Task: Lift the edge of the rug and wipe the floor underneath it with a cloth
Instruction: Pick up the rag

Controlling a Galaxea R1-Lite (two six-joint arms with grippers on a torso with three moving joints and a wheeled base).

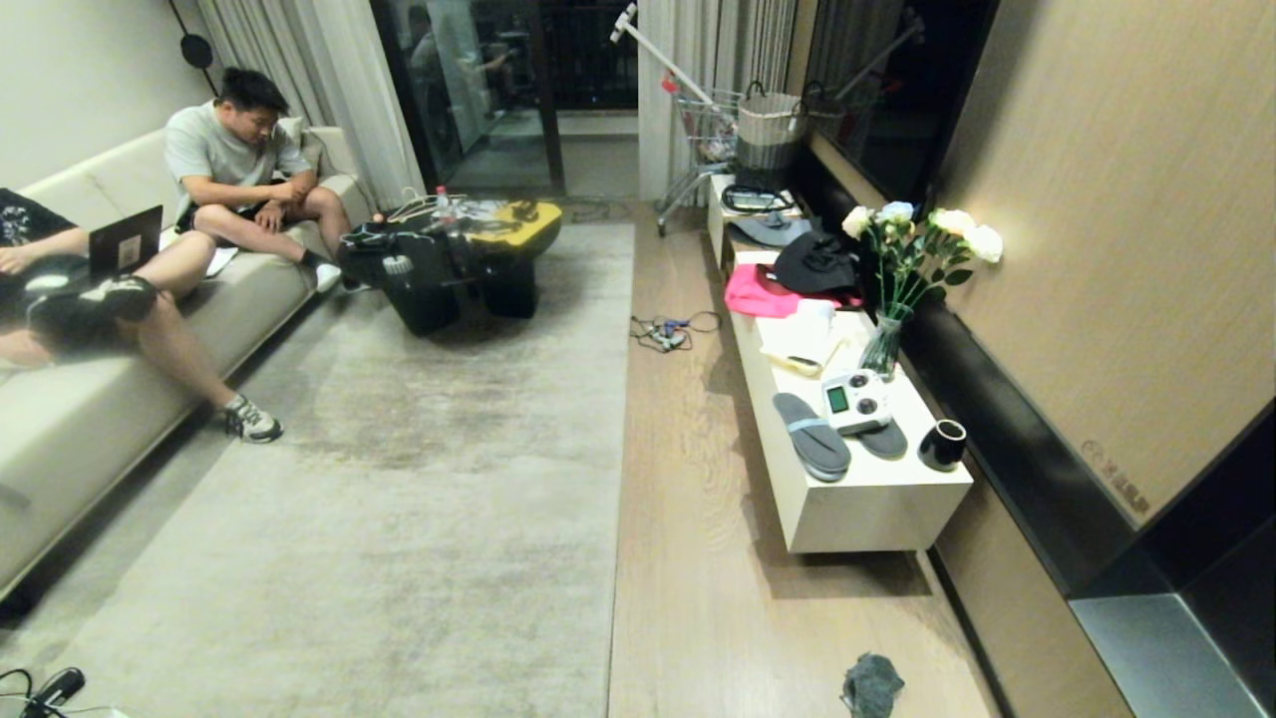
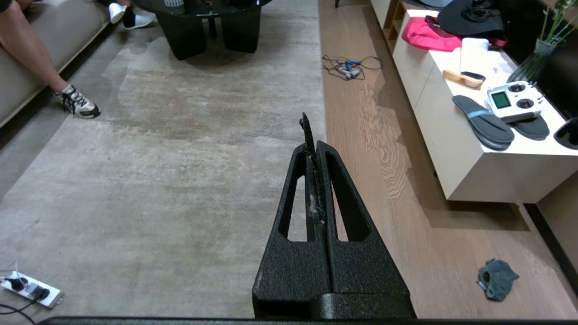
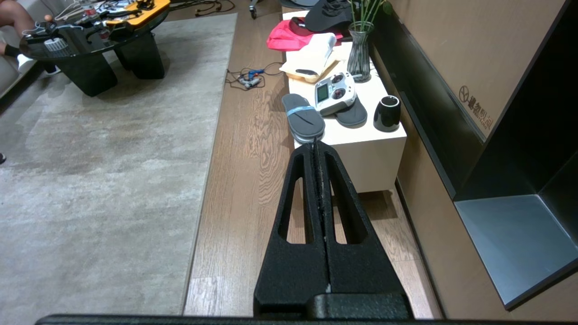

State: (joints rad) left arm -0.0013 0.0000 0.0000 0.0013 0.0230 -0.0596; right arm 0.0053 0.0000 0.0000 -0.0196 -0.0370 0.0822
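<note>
The rug edge point(image 1: 620, 449) runs straight away from me, flat on the floor point(image 1: 688, 538) of wood-grain planks. The small dark grey cloth point(image 1: 872, 686) lies crumpled on the planks near me, to the right of the rug. It also shows in the left wrist view, cloth point(image 2: 496, 279). Neither arm is in the head view. My left gripper point(image 2: 314, 143) hangs high over the rug edge point(image 2: 323, 90), shut, with only lint between its fingers. My right gripper point(image 3: 317, 146) is high over the bare planks point(image 3: 244, 189), shut and empty.
A low white cabinet point(image 1: 867, 519) along the right wall carries slippers, a controller, a cup and a flower vase. A cable bundle point(image 1: 666, 332) lies on the planks farther ahead. A black coffee table point(image 1: 449, 274) stands on the rug. Two people sit on the left sofa point(image 1: 70, 419). A power strip point(image 2: 29, 289) lies near me.
</note>
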